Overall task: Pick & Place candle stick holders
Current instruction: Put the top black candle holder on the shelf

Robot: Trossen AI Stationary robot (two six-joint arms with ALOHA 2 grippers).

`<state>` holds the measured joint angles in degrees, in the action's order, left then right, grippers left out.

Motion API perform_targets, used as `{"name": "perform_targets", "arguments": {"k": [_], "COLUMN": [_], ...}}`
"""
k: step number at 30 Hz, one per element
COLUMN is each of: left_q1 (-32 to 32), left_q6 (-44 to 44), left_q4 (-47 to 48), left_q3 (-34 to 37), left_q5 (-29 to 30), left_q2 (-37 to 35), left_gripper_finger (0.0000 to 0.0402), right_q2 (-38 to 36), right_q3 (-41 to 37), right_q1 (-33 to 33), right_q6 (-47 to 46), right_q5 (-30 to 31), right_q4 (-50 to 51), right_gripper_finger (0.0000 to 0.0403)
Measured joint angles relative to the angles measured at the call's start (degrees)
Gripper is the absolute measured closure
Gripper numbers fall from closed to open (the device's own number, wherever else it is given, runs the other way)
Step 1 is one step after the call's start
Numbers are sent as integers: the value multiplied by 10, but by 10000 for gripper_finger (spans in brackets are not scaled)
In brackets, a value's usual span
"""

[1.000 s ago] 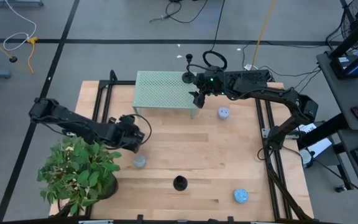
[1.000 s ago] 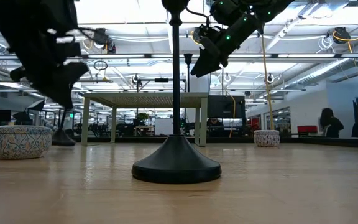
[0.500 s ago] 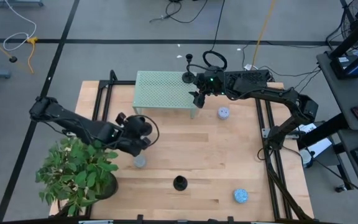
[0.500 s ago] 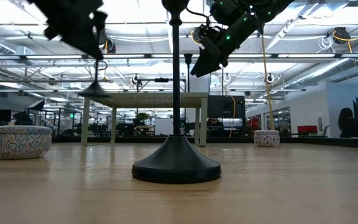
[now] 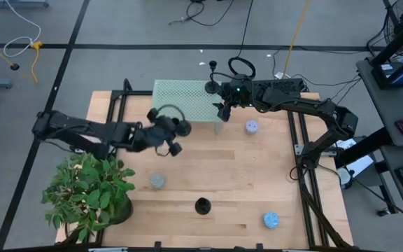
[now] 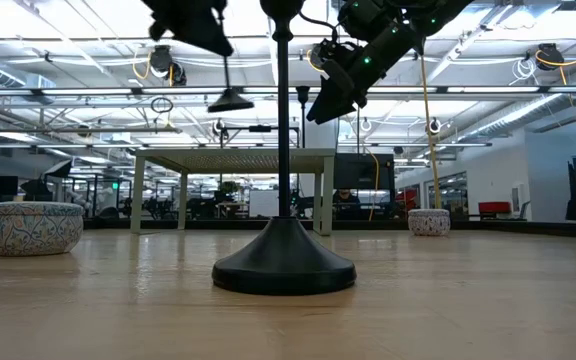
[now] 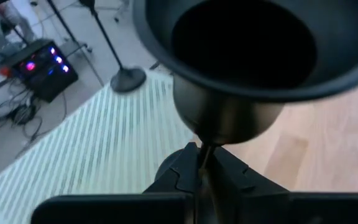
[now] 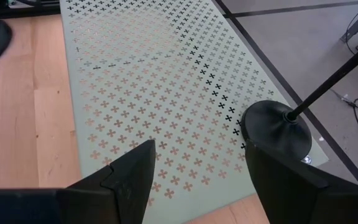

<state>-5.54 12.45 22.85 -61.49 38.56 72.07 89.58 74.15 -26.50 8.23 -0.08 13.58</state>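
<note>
The left gripper (image 5: 161, 133), left of centre in the high view, is clamped on the thin stem of a candle stick holder (image 5: 178, 127) and carries it in the air just in front of the pale green perforated stand (image 5: 180, 98). In the low view this lifted holder (image 6: 230, 100) hangs near the top of the frame, its disc base clear of the wooden table (image 5: 257, 182). The left wrist view shows its cup (image 7: 247, 37) filling the upper frame.

A second holder (image 5: 211, 85) stands on the stand's far right corner. The right gripper (image 5: 222, 112) hovers beside it at upper centre, fingers (image 8: 129, 177) spread apart and empty.

The third holder (image 5: 201, 206) stands on the table at lower centre.

No writing or brand can be read on anything
</note>
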Motion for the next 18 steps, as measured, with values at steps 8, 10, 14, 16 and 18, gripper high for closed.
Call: {"name": "perform_targets", "arguments": {"k": [8, 10, 14, 16, 18], "left_q1": [140, 175, 244, 271, 297], "left_q6": [-85, -94, -118, -135, -141], "left_q4": [-95, -108, -136, -159, -167], "left_q3": [0, 0, 0, -1, -1], "left_q5": [-126, -141, -196, -224, -240], "left_q2": [0, 0, 1, 11, 20], "left_gripper_finger": [383, 381, 384, 389, 389], "right_q2": [0, 0, 0, 0, 0], "right_q3": [0, 0, 0, 0, 0], "right_q1": [0, 0, 0, 0, 0], "right_q6": [1, 1, 2, 2, 2], "right_q5": [0, 0, 0, 0, 0], "right_q4": [0, 0, -4, -13, -25], "right_gripper_finger": [161, 161, 161, 161, 161]}}
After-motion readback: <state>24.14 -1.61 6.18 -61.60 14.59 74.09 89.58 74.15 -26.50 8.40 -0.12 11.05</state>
